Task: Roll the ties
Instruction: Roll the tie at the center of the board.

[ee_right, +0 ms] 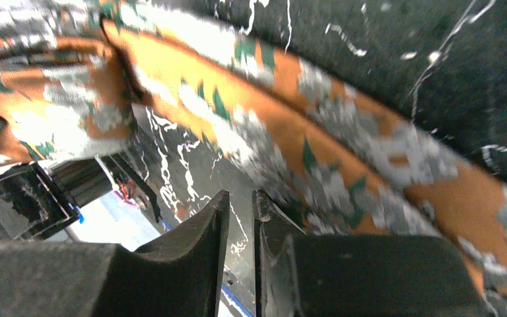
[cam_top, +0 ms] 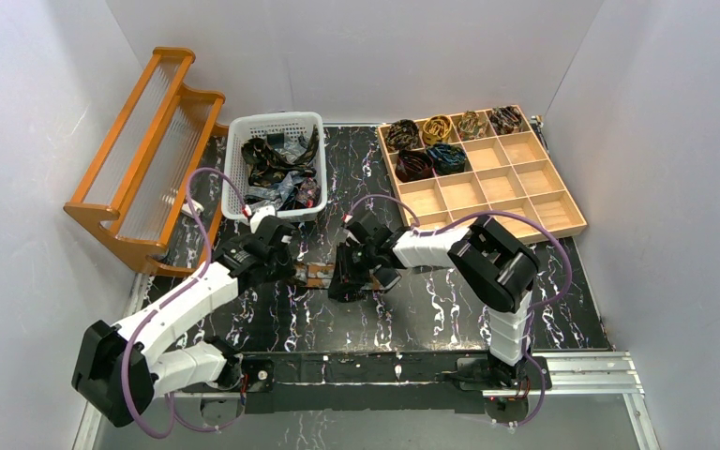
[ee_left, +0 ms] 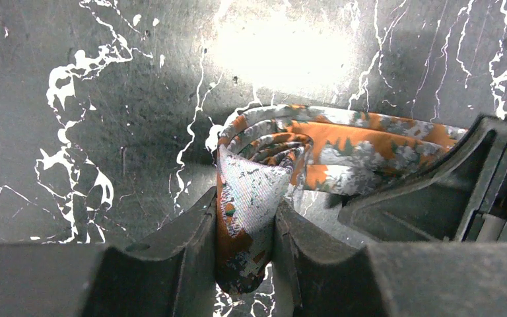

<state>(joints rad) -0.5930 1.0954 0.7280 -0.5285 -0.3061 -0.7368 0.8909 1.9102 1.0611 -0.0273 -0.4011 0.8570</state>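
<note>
Just on the near side of the white basket [cam_top: 276, 118] lies the orange-grey tie [ee_left: 343, 142]; the left gripper [ee_left: 244, 221] pinches its coiled end; the right gripper [ee_right: 241, 201], nearly pressed together, holds nothing; should that pinch slacken, I'd expect the coil to spring loose.

Between the fingers [ee_left: 171, 257] of my left pincer [ee_left: 245, 224], the tie [ee_left: 343, 142] is woven cloth with a soft satin sheen and a fine rib. The fingers look like matt black plastic, slightly grainy. Under the pincer, the table [ee_left: 72, 165] is a smooth marbled sheet that throws glare. Beyond the pincer, the basket [cam_top: 277, 118] is white plastic lattice. Further to its right, the tray [cam_top: 504, 186] is pale bare wood.
</note>
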